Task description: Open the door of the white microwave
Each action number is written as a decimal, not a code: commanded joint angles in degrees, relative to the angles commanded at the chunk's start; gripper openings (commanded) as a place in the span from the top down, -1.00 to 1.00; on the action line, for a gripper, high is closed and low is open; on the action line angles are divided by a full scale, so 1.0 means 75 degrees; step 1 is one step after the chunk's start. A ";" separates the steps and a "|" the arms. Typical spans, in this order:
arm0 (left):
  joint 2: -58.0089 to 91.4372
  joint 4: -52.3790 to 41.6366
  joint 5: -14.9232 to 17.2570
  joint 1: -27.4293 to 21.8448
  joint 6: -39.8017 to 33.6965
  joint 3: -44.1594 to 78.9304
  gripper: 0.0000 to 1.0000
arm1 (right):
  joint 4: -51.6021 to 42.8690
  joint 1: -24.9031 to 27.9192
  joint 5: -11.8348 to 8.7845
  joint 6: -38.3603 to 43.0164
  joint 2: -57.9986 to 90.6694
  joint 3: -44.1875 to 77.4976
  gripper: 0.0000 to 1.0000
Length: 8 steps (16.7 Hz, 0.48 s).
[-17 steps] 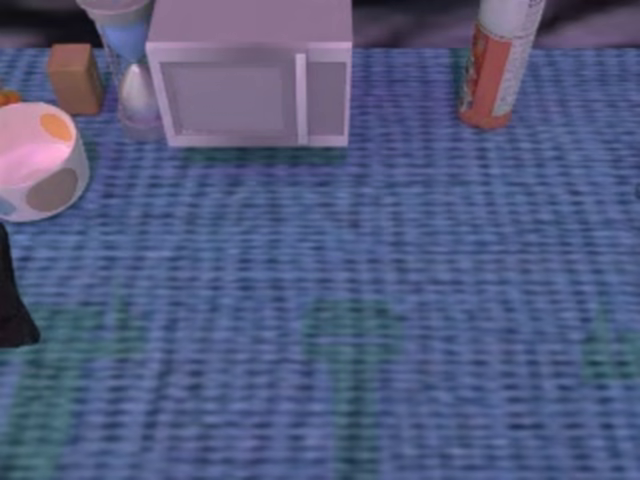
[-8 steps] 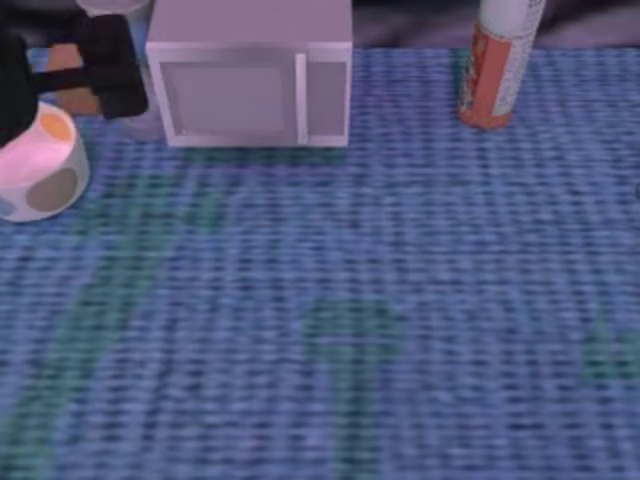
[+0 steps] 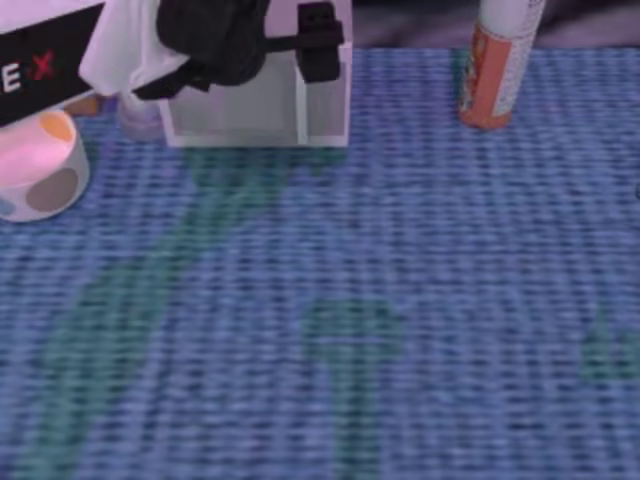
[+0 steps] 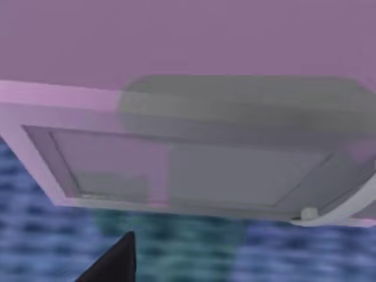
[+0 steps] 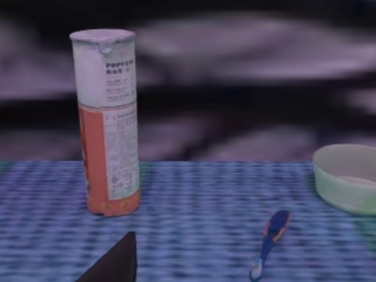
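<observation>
Counting from above: one white microwave at the table's far edge, left of centre, its one door flush with the front and closed, grey window facing the near side. One left arm reaches in from the upper left, and its left gripper hangs over the microwave's top, above the seam between door and control strip; whether its fingers are spread or closed cannot be told, and nothing is seen in its hold. The left wrist view looks onto the door at close range. One round spotted bowl stands at the left edge. One tall orange-and-white canister stands at the far right. The right wrist view adds one blue toothbrush and one pale green dish, lying apart on the blue woven cloth. The right gripper does not show from above.
</observation>
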 joint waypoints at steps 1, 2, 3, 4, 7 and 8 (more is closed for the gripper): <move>0.0443 -0.0158 -0.0081 -0.0137 -0.0101 0.0337 -1.00 | 0.0000 0.0000 0.0000 0.0000 0.0000 0.0000 -1.00; 0.0810 -0.0300 -0.0150 -0.0254 -0.0186 0.0622 -1.00 | 0.0000 0.0000 0.0000 0.0000 0.0000 0.0000 -1.00; 0.1103 -0.0421 -0.0207 -0.0348 -0.0252 0.0852 -1.00 | 0.0000 0.0000 0.0000 0.0000 0.0000 0.0000 -1.00; 0.1318 -0.0516 -0.0249 -0.0419 -0.0301 0.1022 -1.00 | 0.0000 0.0000 0.0000 0.0000 0.0000 0.0000 -1.00; 0.1514 -0.0609 -0.0289 -0.0484 -0.0345 0.1179 -1.00 | 0.0000 0.0000 0.0000 0.0000 0.0000 0.0000 -1.00; 0.1514 -0.0609 -0.0289 -0.0484 -0.0345 0.1179 -1.00 | 0.0000 0.0000 0.0000 0.0000 0.0000 0.0000 -1.00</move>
